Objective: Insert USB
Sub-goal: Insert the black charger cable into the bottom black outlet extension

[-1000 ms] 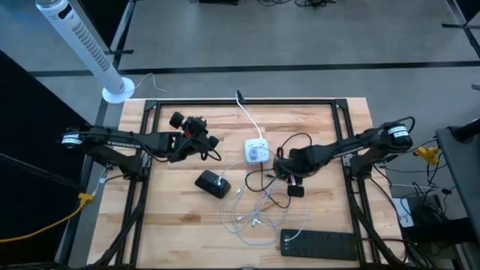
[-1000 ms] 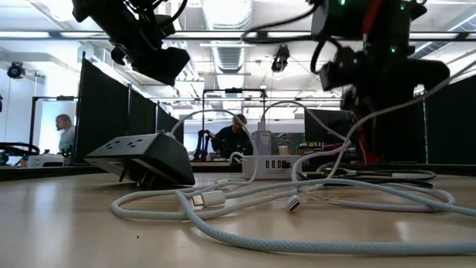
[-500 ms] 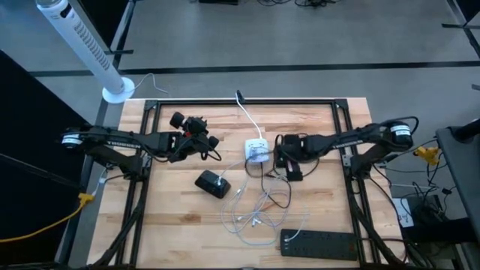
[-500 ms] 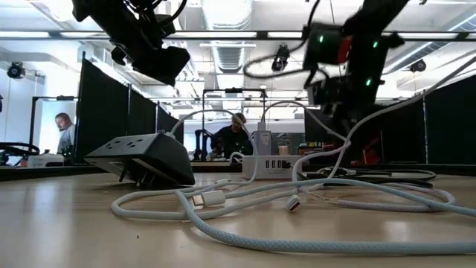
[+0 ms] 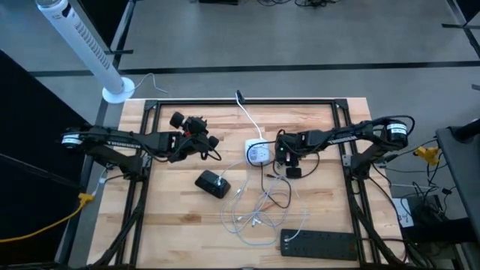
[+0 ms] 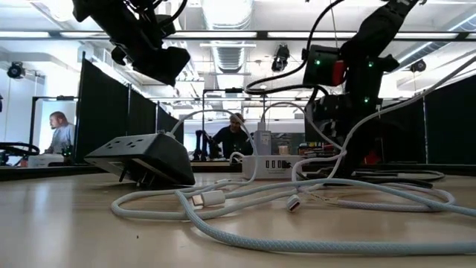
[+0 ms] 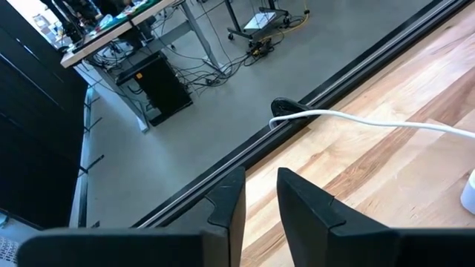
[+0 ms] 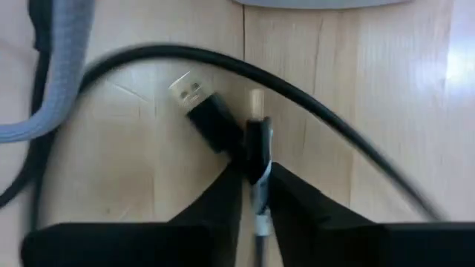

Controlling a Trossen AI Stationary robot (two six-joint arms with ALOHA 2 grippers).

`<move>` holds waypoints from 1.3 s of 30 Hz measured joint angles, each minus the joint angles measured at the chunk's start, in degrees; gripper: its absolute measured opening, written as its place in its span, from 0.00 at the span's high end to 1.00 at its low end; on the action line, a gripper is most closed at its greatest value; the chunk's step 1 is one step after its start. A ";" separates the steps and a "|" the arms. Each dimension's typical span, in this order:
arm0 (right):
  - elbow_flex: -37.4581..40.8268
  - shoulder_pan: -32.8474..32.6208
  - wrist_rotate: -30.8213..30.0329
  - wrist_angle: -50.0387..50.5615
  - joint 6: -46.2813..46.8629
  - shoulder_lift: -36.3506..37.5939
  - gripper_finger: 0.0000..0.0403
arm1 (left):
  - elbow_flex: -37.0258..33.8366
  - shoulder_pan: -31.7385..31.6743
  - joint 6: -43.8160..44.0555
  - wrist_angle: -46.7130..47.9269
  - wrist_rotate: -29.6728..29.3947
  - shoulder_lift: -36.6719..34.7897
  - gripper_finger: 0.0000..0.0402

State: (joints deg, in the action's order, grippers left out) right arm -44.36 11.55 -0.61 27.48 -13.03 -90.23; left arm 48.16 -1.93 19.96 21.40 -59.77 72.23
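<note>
In the right wrist view a thin black USB plug (image 8: 257, 133) with a metal tip points toward the white charging hub (image 5: 257, 152), and my right gripper (image 8: 256, 169) is shut on it just right of the hub (image 6: 269, 165). A second black plug (image 8: 206, 111) with a wider metal end lies beside it on the wood. A black cable (image 8: 334, 126) curves across in front. My left gripper (image 7: 260, 194) waits raised over the table's left part (image 5: 201, 142), its fingers a narrow gap apart with nothing between them. My right gripper pinches the thin black plug's rear end (image 8: 258, 159), where its cable leaves it, between its two fingertips. The fingers come steeply from above. The plug sticks out ahead of the fingertips toward the hub. Whether it rests on the wood or is lifted, I cannot tell.
White and grey cables (image 5: 259, 210) lie looped across the table's middle. A black adapter block (image 5: 212, 184) sits left of them and a black power strip (image 5: 319, 241) lies at the near edge. In the low view, people sit in the room behind the table.
My right gripper has gone toward the table's far edge and down, from over the cable loops to just right of the white hub.
</note>
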 joint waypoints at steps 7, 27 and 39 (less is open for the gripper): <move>-0.90 -4.83 -8.67 3.86 3.02 0.90 0.97 | 0.00 -0.02 -0.03 -0.71 1.09 0.00 0.82; -5.36 -29.61 -33.05 2.41 11.47 24.41 0.97 | -0.30 2.21 -43.09 -69.99 52.58 19.40 0.83; -5.03 -27.84 -30.24 -1.73 4.54 21.69 0.97 | 15.80 1.11 -45.26 -51.55 61.20 31.34 0.57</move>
State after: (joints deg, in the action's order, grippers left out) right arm -49.39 -16.29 -30.85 25.74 -8.49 -68.55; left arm 63.97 -0.82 -25.30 -30.15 1.44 103.56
